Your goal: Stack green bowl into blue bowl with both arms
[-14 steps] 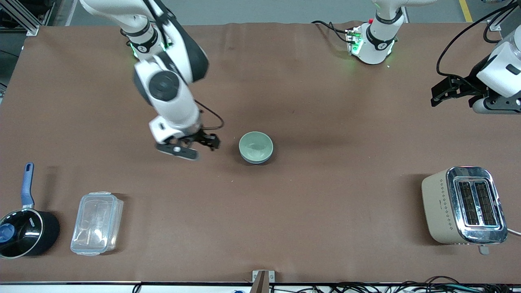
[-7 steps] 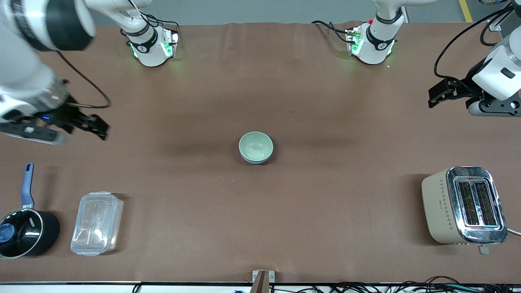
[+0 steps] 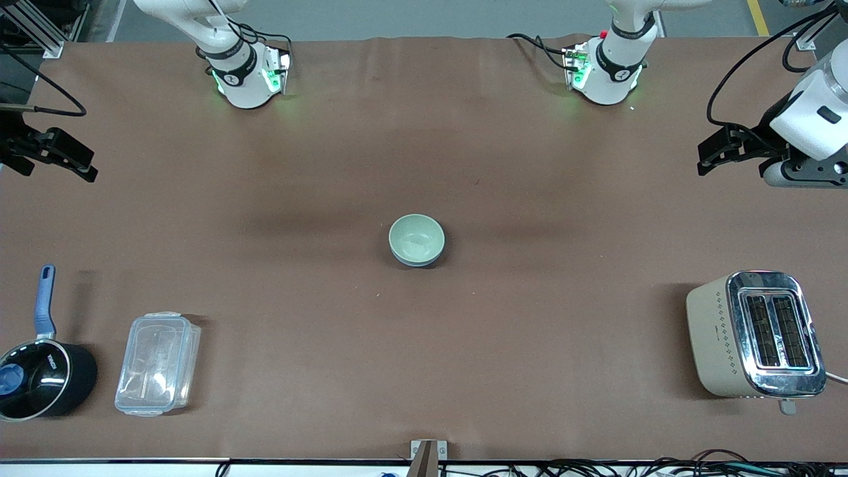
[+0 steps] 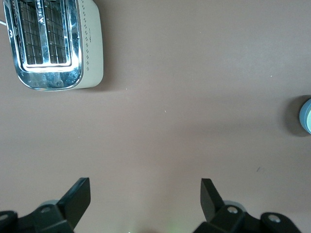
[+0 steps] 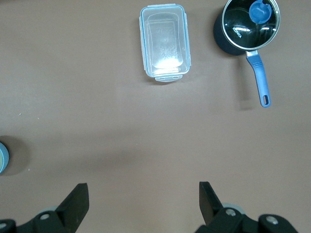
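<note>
The green bowl (image 3: 416, 238) sits in the middle of the table, nested inside the blue bowl (image 3: 419, 262), of which only a thin darker rim shows beneath it. An edge of the stacked bowls shows in the left wrist view (image 4: 306, 115) and in the right wrist view (image 5: 2, 158). My right gripper (image 3: 79, 162) is open and empty, up over the table edge at the right arm's end; its own view shows bare table between the fingers (image 5: 141, 191). My left gripper (image 3: 707, 156) is open and empty, up over the left arm's end (image 4: 145, 187).
A beige and chrome toaster (image 3: 755, 334) (image 4: 51, 43) stands near the front at the left arm's end. A clear lidded plastic container (image 3: 158, 363) (image 5: 165, 42) and a black saucepan with a blue handle (image 3: 40, 371) (image 5: 248, 24) stand near the front at the right arm's end.
My right arm has swung away from beside the bowls to the table edge at its own end. The left gripper and the bowls have hardly moved.
</note>
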Robot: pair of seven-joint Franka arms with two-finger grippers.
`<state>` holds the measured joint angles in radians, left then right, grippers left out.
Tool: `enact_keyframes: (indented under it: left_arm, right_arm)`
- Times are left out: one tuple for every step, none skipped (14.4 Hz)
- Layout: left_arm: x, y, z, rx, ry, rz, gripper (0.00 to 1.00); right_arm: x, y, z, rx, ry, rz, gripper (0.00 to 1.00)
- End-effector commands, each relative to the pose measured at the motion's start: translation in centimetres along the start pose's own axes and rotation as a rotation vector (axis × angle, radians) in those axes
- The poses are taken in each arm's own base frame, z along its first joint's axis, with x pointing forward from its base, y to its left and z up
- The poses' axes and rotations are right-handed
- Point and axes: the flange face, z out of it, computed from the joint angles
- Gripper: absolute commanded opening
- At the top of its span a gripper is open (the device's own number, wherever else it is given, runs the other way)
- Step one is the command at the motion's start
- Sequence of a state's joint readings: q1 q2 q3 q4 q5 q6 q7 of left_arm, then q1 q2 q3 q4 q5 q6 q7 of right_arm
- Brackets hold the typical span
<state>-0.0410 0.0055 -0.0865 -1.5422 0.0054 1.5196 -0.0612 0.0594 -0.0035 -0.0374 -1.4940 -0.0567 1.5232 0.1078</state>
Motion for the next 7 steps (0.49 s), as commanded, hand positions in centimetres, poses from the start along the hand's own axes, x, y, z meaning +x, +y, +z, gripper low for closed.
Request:
enact_keyframes:
  left_arm:
    - [0.26,-0.40,-1.12,-0.006,0.023,0.006,1.00]
    - [0.24,-0.40,-1.40,-0.006,0.028,0.004,1.00]
    - [0.24,-0.40,-1.40,-0.006,0.028,0.004,1.00]
    - [0.26,-0.24,-1.30,-0.006,0.025,0.007,1.00]
    - [0.21,-0.15,-1.32,-0.006,0.025,0.009,1.00]
    - [0.24,-0.15,-1.22,-0.006,0.022,0.009,1.00]
    - [0.24,-0.07,-1.22,-0.006,0.022,0.011,1.00]
  right_arm:
    - [0.26,-0.37,0.22,0.036,-0.013,-0.019,1.00]
    - [0.20,-0.50,0.26,0.048,-0.019,-0.020,1.00]
    - [0.20,-0.50,0.26,0.048,-0.019,-0.020,1.00]
    - [0.20,-0.42,0.33,0.048,-0.021,-0.021,1.00]
    - [0.20,-0.42,0.33,0.048,-0.021,-0.023,1.00]
    - [0.20,-0.42,0.33,0.048,-0.021,-0.021,1.00]
    - [0.19,-0.42,0.35,0.048,-0.022,-0.023,1.00]
